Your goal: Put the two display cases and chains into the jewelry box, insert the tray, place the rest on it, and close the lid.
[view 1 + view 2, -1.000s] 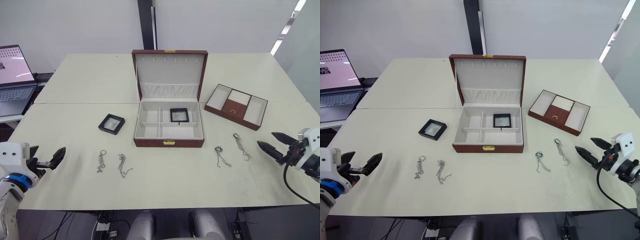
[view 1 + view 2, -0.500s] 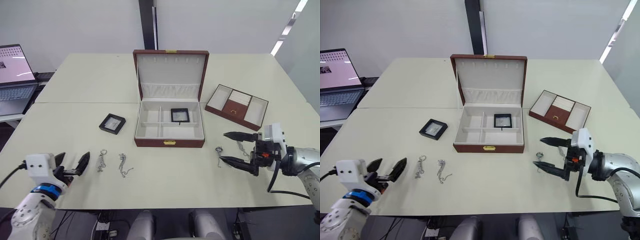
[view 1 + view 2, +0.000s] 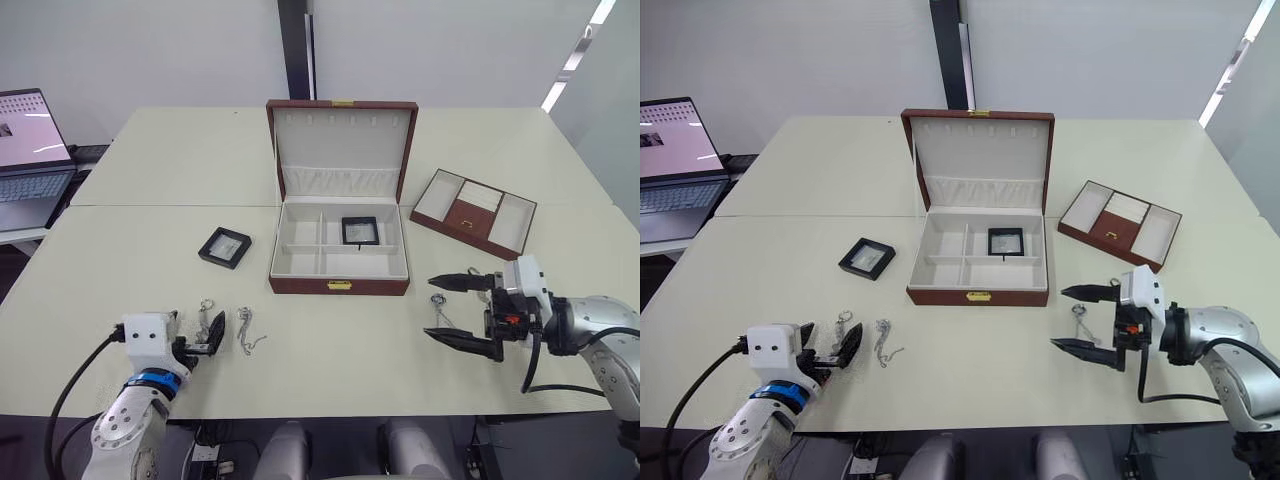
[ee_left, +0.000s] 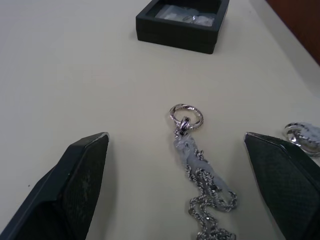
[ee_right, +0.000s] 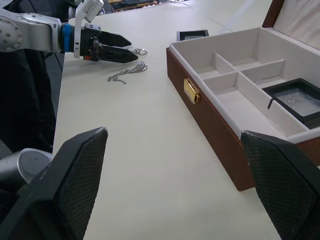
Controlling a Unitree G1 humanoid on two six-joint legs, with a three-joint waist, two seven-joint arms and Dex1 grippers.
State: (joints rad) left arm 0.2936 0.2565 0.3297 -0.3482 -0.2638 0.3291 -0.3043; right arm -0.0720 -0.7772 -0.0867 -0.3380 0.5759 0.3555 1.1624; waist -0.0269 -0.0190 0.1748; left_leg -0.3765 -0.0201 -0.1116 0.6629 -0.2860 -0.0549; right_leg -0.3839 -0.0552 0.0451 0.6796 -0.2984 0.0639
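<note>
one display case (image 3: pixel 359 230) already lies in the open jewelry box (image 3: pixel 339 251), while the other case (image 3: pixel 223 246), four chains and the tray (image 3: pixel 472 212) wait on the bench (image 3: pixel 150 180), both grippers wide-fingered: left gripper (image 3: pixel 208 334) straddling the leftmost chain (image 4: pixel 195 165), right gripper (image 3: pixel 462 312) around a right-hand chain (image 3: pixel 440 311).

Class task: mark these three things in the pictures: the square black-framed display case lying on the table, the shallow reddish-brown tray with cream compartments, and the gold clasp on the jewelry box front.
Square black-framed display case on the table (image 3: pixel 223 247): left eye view, clear centre.
Shallow reddish-brown tray (image 3: pixel 427 196): left eye view, a cream end compartment.
Gold clasp (image 5: pixel 191 90): right wrist view, its face.
</note>
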